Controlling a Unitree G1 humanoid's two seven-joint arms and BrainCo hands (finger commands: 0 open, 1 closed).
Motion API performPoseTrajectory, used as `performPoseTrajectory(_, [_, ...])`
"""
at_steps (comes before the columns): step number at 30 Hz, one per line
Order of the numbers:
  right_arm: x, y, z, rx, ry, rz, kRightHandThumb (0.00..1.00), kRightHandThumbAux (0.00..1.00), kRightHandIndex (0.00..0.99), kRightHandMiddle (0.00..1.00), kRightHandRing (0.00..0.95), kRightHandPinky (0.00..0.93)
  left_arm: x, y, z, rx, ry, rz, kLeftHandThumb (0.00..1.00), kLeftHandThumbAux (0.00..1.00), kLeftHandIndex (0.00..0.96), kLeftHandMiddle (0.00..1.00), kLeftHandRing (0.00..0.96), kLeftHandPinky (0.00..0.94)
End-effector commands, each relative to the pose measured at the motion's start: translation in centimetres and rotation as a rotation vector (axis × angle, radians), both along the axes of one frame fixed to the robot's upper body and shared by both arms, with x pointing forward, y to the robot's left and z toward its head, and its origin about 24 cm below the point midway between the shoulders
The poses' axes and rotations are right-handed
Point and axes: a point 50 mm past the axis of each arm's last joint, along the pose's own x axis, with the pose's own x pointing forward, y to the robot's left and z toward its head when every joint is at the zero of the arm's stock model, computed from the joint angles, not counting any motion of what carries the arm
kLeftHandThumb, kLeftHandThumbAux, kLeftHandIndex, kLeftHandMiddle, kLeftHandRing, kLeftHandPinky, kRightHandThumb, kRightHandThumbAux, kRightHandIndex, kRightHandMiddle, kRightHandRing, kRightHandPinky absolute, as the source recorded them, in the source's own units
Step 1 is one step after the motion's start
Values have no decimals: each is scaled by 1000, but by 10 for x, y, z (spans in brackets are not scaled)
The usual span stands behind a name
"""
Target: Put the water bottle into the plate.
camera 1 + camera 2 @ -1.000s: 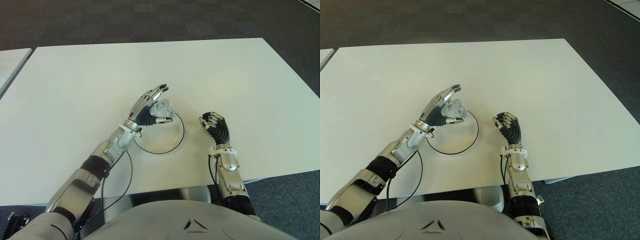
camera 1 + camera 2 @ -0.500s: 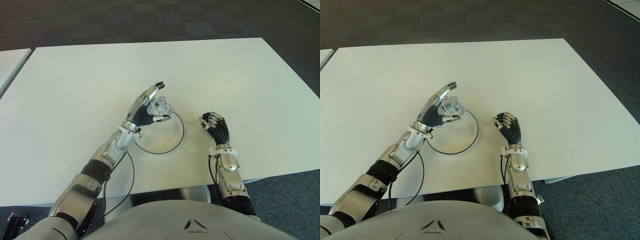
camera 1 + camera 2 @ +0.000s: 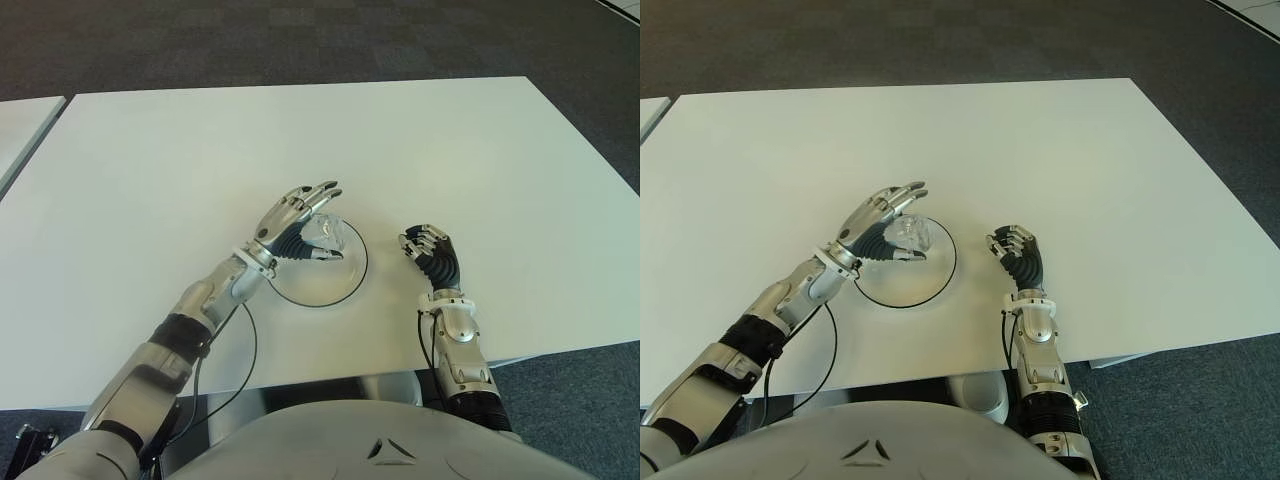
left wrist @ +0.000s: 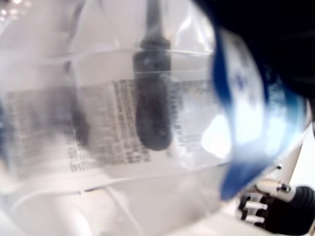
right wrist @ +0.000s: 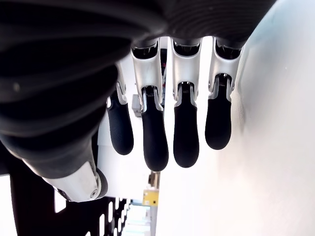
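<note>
Left hand [image 3: 298, 222]: over the far edge of the plate [image 3: 345, 290], fingers loosely cupped around the water bottle [image 3: 324, 233], thumb underneath.
Water bottle: clear plastic, inside the plate's ring; I can't tell whether it touches down yet.
Right hand [image 3: 428, 250]: idle just right of the plate, fingers curled, holding nothing.
Table [image 3: 480, 160]: white, bare around the work.
Risk: the bottle sits near the rim, so a loose release could let it tip or roll off onto the table.
Cause: a light, round bottle and an off-centre drop.
</note>
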Motion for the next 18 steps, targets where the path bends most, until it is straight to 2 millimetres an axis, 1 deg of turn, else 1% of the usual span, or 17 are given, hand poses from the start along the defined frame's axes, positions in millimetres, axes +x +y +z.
performPoseTrajectory(1, [-2, 0, -4, 2, 25, 0, 702, 731, 429, 530, 528, 520, 4, -2, -4, 94, -21, -19, 17, 440, 0, 0, 145, 0])
performPoseTrajectory(3, [-2, 0, -4, 1, 26, 0, 702, 731, 429, 529, 526, 519, 4, -3, -5, 130, -18, -33, 21, 490, 0, 38, 157, 49])
performPoseTrajectory(4, [-2, 0, -4, 1, 26, -1, 702, 731, 429, 529, 526, 519, 4, -3, -6, 142, -15, -36, 40, 507, 21, 65, 169, 89])
performPoseTrajectory(5, [-2, 0, -4, 1, 27, -1, 702, 731, 429, 529, 526, 519, 4, -4, -6, 155, -12, -42, 69, 530, 52, 104, 188, 149])
performPoseTrajectory(6, [-1, 0, -4, 2, 27, -2, 702, 731, 429, 530, 526, 519, 4, -5, -7, 164, -10, -46, 153, 557, 135, 195, 263, 259])
performPoseTrajectory(8, [-1, 0, -4, 2, 28, -2, 702, 731, 429, 530, 526, 518, 5, -5, -6, 173, -11, -51, 229, 578, 209, 274, 329, 356])
performPoseTrajectory(9, [-1, 0, -4, 2, 28, -2, 702, 731, 429, 530, 526, 518, 5, -6, -6, 182, -20, -54, 296, 588, 265, 371, 412, 436])
performPoseTrajectory(10, [-1, 0, -3, 2, 28, -3, 702, 731, 429, 529, 525, 517, 5, -7, -6, 188, -26, -55, 377, 611, 298, 419, 454, 479])
performPoseTrajectory(11, [-1, 0, -3, 1, 27, -3, 702, 731, 428, 528, 524, 516, 5, -9, -7, 200, -40, -58, 495, 643, 345, 489, 516, 542])
performPoseTrajectory(12, [-1, 0, -3, 1, 27, -3, 702, 731, 428, 527, 524, 516, 5, -10, -7, 207, -50, -59, 621, 650, 375, 502, 563, 590])
performPoseTrajectory(13, [-1, 0, -3, 1, 27, -3, 702, 731, 428, 527, 524, 516, 6, -12, -8, 223, -60, -61, 665, 652, 386, 507, 579, 607])
performPoseTrajectory(14, [-1, 1, -3, 1, 27, -3, 701, 731, 428, 527, 523, 516, 6, -13, -9, 234, -67, -62, 732, 655, 403, 511, 610, 632])
performPoseTrajectory(15, [-1, 1, -3, 0, 26, -3, 701, 731, 429, 527, 523, 516, 7, -14, -11, 252, -72, -65, 755, 656, 409, 513, 621, 641])
performPoseTrajectory(16, [-1, 1, -3, 0, 26, -3, 701, 731, 428, 525, 522, 514, 8, -15, -12, 264, -76, -66, 825, 653, 415, 505, 579, 645])
performPoseTrajectory(18, [-1, 1, -3, -2, 25, -3, 701, 731, 428, 523, 520, 512, 8, -17, -18, 291, -83, -71, 900, 649, 419, 499, 536, 651])
